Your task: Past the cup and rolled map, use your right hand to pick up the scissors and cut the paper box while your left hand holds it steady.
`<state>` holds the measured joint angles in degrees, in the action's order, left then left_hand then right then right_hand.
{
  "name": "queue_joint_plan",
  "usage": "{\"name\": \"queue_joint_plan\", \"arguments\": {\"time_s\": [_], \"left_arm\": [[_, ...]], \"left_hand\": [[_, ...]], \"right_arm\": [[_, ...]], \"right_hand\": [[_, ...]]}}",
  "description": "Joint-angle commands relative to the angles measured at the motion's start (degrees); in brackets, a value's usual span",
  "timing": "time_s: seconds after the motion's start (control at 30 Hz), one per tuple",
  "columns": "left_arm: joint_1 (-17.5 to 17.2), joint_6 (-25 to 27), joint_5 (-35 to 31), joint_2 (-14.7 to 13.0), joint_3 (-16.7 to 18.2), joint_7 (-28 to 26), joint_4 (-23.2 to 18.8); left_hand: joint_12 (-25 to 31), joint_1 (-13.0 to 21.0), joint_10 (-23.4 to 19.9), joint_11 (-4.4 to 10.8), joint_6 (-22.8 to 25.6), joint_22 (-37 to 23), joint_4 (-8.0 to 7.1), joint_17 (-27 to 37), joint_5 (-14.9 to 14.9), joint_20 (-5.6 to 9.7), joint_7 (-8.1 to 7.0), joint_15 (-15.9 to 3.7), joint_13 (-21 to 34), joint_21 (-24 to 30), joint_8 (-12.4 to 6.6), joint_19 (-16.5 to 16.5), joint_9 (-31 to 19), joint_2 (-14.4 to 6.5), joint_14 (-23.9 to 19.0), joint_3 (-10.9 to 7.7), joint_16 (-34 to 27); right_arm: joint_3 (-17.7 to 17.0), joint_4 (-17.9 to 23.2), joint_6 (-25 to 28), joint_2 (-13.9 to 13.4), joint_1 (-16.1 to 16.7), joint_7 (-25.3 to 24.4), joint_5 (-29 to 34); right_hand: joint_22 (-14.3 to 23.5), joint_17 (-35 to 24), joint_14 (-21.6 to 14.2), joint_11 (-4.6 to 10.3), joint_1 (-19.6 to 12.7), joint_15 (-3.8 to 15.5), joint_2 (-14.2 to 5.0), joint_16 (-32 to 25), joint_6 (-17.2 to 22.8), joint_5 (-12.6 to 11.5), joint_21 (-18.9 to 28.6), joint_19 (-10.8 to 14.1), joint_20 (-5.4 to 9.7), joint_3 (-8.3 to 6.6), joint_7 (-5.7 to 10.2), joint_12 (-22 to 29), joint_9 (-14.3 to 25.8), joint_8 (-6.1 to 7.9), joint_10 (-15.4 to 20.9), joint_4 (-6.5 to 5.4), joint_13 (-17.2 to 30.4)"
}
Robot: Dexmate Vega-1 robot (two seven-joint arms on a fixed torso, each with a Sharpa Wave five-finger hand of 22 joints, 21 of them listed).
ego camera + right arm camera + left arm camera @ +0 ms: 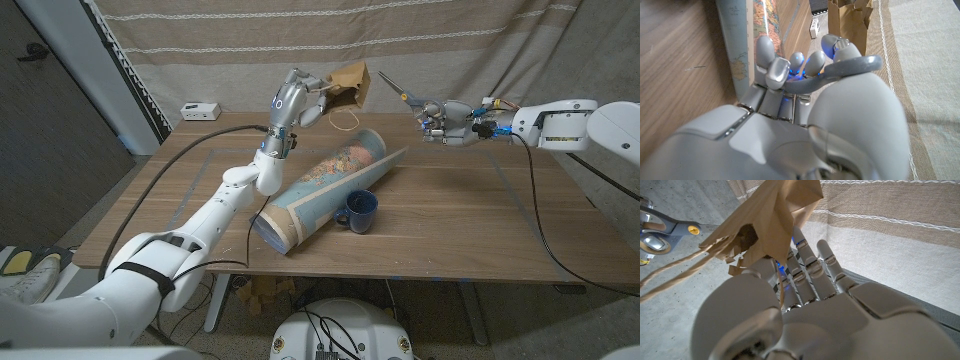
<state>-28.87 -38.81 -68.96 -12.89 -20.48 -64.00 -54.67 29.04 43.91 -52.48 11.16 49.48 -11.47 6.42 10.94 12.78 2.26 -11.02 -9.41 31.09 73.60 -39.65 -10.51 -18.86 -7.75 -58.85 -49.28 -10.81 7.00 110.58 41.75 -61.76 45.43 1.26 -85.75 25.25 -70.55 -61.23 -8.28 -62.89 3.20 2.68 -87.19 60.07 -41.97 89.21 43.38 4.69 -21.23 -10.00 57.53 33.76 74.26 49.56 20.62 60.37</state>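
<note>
My left hand (293, 101) holds the brown paper box (351, 82) up in the air above the table's far side. In the left wrist view the box (774, 214) sits against my fingers (810, 265), its ragged edge and thin paper strips hanging down. My right hand (446, 121) grips the grey-handled scissors (399, 89), blades pointing at the box and a short gap from it. The scissors (661, 228) also appear in the left wrist view. A grey handle loop (856, 67) lies across my right hand (805, 105). Whether the blades are apart is unclear.
The rolled map (330, 185) lies diagonally across the middle of the wooden table (470, 215), with a dark blue cup (359, 210) against its near side. A small white device (199, 110) sits at the back left. A striped curtain hangs behind.
</note>
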Motion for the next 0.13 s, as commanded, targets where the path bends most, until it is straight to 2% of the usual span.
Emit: {"name": "queue_joint_plan", "arguments": {"time_s": [0.03, 0.13], "left_arm": [[-0.94, 1.18, 1.64, -2.5, -2.91, 0.0, -2.14], [-0.79, 1.23, 1.51, -2.52, -2.9, 0.0, -1.73]], "left_hand": [[0.3, 0.63, -1.61, 1.08, 0.63, -0.06, 0.04, 0.16, -0.17, 8.05, 0.28, -4.08, 0.03, 0.42, -0.39, 0.32, -0.06, -0.98, -0.22, -0.57, -0.21], [0.35, 0.61, -1.68, 1.09, 0.54, -0.05, 0.02, 0.16, -0.2, 8.02, 0.13, -4.07, 0.04, 0.44, -0.41, 0.33, -0.12, -0.98, -0.23, -0.58, -0.2]], "right_arm": [[0.69, -0.61, 0.2, 0.55, -0.52, 0.28, 0.33], [1.08, -0.56, 0.64, 0.54, -1.06, -0.03, 0.51]], "right_hand": [[-0.58, -0.11, -7.36, 9.9, -3.32, 8.89, -3.9, -0.14, 0.86, -0.06, 0.33, -0.17, 7.28, -11.43, 0.53, 0.5, 25.34, 5.7, 19.93, -10.85, 0.21], [-0.98, -0.1, -7.45, 9.93, -3.21, 8.89, -3.91, -0.14, 0.77, -0.05, 0.34, -0.14, 7.26, -11.43, 0.43, 0.33, 25.54, 5.65, 19.93, -10.89, 0.21]]}}
